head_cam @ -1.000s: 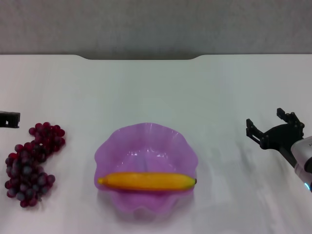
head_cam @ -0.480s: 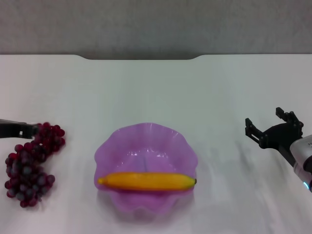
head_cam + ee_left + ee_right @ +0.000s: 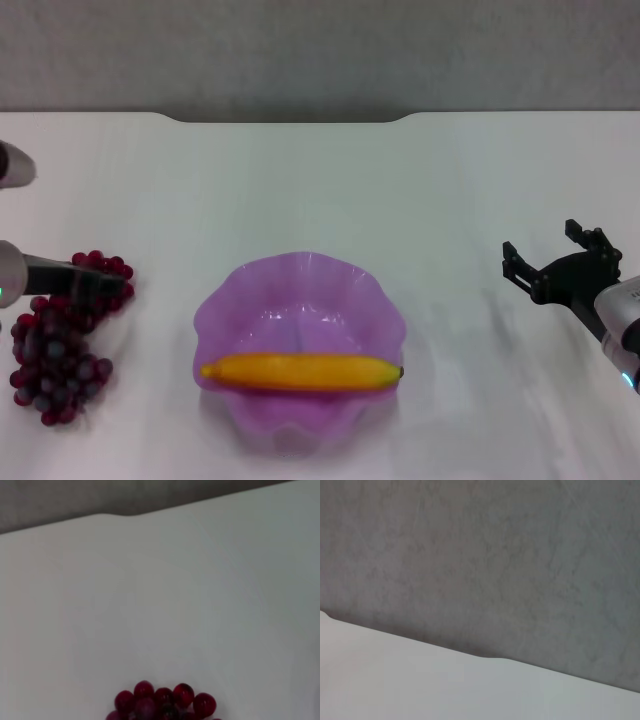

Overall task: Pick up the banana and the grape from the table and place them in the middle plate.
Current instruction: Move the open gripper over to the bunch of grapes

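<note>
The banana (image 3: 300, 372) lies crosswise in the front part of the middle plate (image 3: 300, 264), a purple dish with a wavy rim, at the centre of the table (image 3: 320, 180). The grape (image 3: 55, 350) bunch rests on the table at the far left. My left gripper (image 3: 108, 284) reaches in from the left edge and sits over the far end of the bunch. In the left wrist view only the bunch's tip (image 3: 162, 704) shows. My right gripper (image 3: 552, 256) hovers open and empty at the right, well clear of the plate.
The table's far edge has a notch (image 3: 290, 120) in front of a grey wall (image 3: 480, 555). White tabletop lies between the plate and each gripper.
My left arm has come in from the left edge and moved right, over the far end of the grape bunch. The right gripper, banana and plate have stayed put.
</note>
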Controlling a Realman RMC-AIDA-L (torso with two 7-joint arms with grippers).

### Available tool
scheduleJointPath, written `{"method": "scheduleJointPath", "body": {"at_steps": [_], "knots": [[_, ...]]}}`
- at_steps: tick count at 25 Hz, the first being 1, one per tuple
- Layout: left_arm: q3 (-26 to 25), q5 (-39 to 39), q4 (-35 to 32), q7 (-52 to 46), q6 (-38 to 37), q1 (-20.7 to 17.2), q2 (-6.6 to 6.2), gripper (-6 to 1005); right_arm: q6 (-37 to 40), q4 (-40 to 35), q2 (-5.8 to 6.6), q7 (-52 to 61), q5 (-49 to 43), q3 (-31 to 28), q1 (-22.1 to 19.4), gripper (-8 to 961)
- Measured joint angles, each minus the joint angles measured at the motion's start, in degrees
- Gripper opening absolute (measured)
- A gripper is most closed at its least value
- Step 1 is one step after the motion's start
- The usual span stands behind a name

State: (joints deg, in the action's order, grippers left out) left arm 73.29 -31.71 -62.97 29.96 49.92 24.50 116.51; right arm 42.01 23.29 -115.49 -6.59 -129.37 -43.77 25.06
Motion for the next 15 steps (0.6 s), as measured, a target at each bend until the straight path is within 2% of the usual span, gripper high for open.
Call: {"method": "scheduleJointPath", "body": {"at_steps": [4,10,15], "knots": [[0.01,0.02,3.78,0.96,-2.26,1.67,0.09,745,0.0,0.0,0.0,0.0,0.0,0.0,-0.01,906],[2.51,0.07,6.89,2.14,-8.45,1.78,0.19,866,0.0,0.0,0.0,0.0,0.0,0.0,-0.04,906],[3.5,0.07,10.54,2.21,-11.27,3.02,0.16,899,0.0,0.21,0.0,0.0,-0.09,0.0,-0.05,906]]}}
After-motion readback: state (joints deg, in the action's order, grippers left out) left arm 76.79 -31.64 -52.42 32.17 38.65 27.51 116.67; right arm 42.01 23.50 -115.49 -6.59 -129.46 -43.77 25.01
